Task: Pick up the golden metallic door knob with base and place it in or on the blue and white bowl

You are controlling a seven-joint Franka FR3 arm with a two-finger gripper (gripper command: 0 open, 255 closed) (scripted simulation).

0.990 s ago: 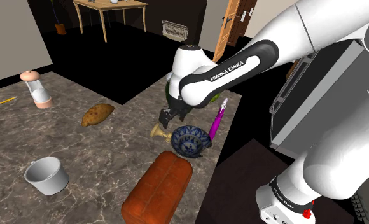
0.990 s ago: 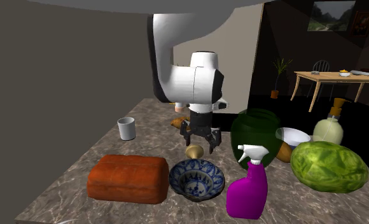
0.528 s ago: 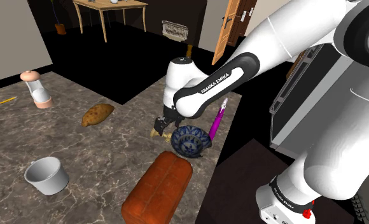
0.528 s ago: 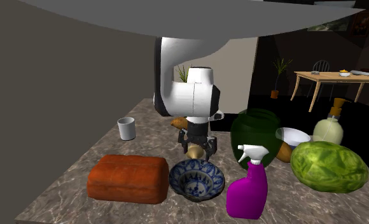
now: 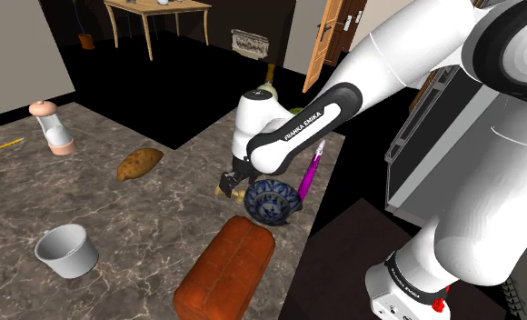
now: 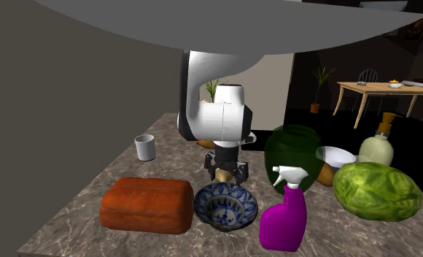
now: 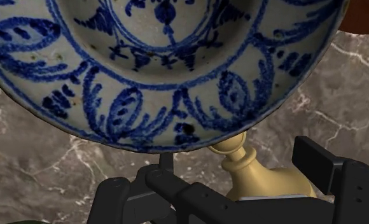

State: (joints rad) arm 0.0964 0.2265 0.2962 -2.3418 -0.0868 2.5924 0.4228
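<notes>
gripper has lowered around the door knob, fingers apart, nothing grasped; lift and transfer to the bowl remain.

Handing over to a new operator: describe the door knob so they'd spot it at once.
On the marble counter, find the blue and white bowl between the reddish loaf and the purple spray bottle. The knob lies beside its rim, under the black claw: the one small, pale-gold, turned piece.
</notes>
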